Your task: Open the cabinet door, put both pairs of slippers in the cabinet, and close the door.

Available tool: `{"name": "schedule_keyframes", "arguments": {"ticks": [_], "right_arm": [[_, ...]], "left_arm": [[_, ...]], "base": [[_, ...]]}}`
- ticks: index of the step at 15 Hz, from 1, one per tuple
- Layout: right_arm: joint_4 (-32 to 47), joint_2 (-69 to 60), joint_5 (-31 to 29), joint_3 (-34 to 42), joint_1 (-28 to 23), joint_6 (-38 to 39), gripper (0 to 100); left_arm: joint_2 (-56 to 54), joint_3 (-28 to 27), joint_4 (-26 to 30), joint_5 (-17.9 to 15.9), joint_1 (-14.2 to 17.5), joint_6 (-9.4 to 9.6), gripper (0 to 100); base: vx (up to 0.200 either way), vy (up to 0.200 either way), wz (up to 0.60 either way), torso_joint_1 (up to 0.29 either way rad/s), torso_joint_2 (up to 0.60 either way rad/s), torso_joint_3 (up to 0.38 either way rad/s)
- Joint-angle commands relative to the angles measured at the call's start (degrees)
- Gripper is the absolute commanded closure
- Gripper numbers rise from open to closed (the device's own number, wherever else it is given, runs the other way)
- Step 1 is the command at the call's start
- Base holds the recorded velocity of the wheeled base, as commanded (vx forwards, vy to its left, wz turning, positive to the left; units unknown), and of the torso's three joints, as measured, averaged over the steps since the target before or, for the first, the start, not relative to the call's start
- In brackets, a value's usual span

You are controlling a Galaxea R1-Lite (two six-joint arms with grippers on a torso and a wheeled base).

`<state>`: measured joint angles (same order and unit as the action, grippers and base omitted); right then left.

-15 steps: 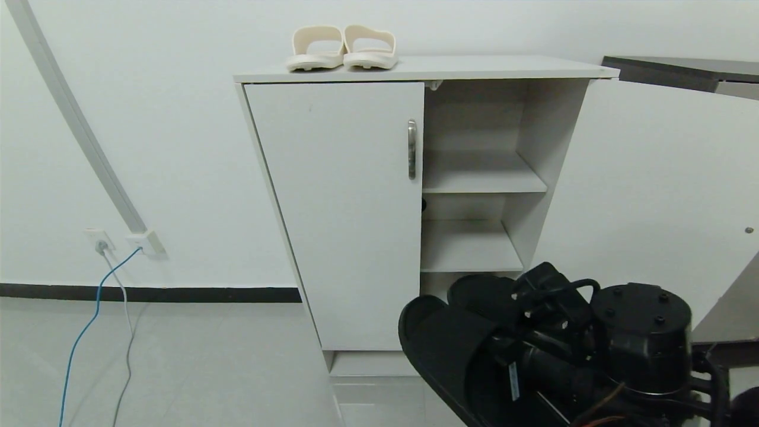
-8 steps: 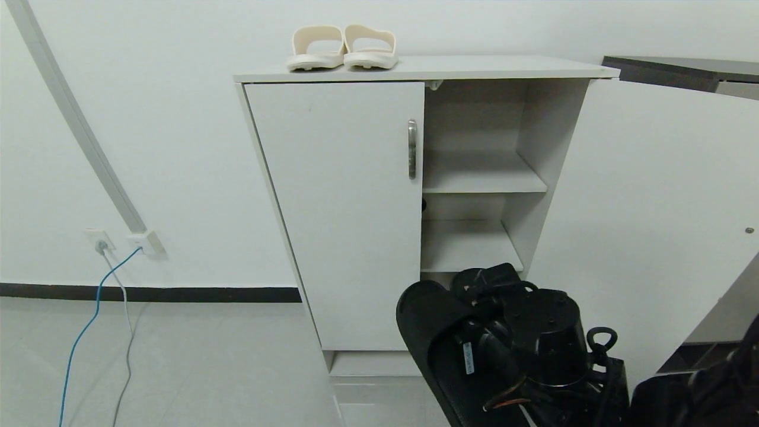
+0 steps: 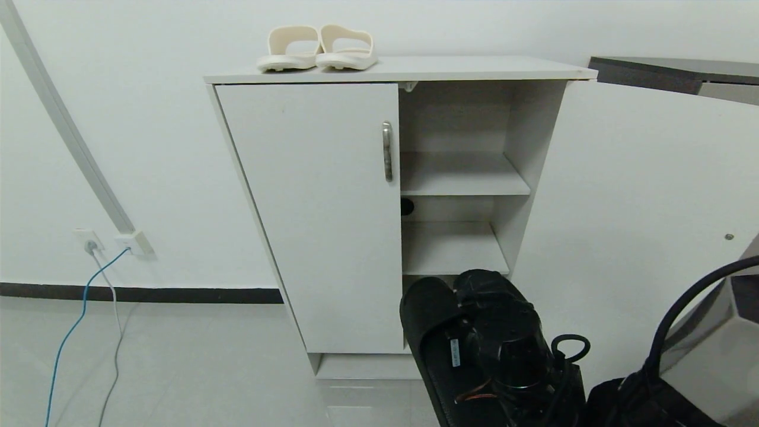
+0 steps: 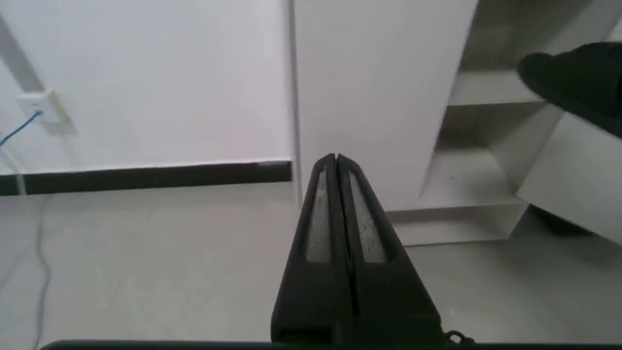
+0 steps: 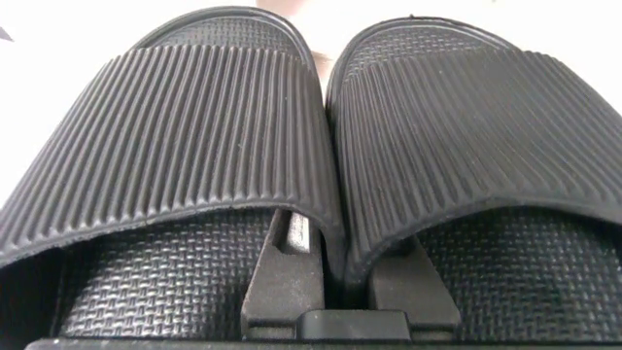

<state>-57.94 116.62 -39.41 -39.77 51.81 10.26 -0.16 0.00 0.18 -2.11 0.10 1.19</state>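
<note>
Right claw (image 5: 342, 264): clamped on the black slippers (image 5: 224, 117), reaching in under both straps where the pair's inner edges meet. I hold the pair low, before the cabinet's (image 3: 308, 207) open right half. Left claw (image 4: 336, 194): closed, empty, above the floor (image 4: 146, 262). Beige slippers (image 3: 317, 47): on the cabinet top.

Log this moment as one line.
right gripper shut on black slippers | left gripper shut, empty | cabinet door open | beige slippers on cabinet top

black slippers (image 5: 233, 126) show ribbed straps and cross-hatched footbeds, cream slippers (image 3: 332, 59) are plain, the cabinet (image 3: 308, 219) is white.
</note>
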Motion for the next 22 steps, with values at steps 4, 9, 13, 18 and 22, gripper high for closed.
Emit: {"name": "schedule_keyframes", "arguments": {"ticks": [4,9,13,18,22], "right_arm": [[-1.3,6.1,0.0,-3.2,-3.3,0.8,100],[-2.5,11.6,-2.4,-6.5,-3.9,1.2,100],[-2.6,14.0,-2.7,-10.5,-3.7,1.0,100],[-1.3,18.5,-4.5,-19.4,-4.9,0.9,100],[-1.0,20.1,-4.7,-20.0,-4.9,1.2,100]], "left_arm": [[0.2,0.0,0.0,0.0,0.1,0.04,100],[0.2,-0.1,0.0,0.0,0.1,0.04,100],[0.2,0.0,0.0,0.0,0.1,0.04,100],[0.2,-0.1,0.0,0.0,0.1,0.12,100],[0.2,0.0,0.0,0.0,0.1,0.21,100]], "base": [[0.0,0.0,0.0,0.0,0.0,0.0],[0.0,0.0,0.0,0.0,0.0,0.0],[0.0,0.0,0.0,0.0,0.0,0.0],[0.0,0.0,0.0,0.0,0.0,0.0],[0.0,0.0,0.0,0.0,0.0,0.0]]}}
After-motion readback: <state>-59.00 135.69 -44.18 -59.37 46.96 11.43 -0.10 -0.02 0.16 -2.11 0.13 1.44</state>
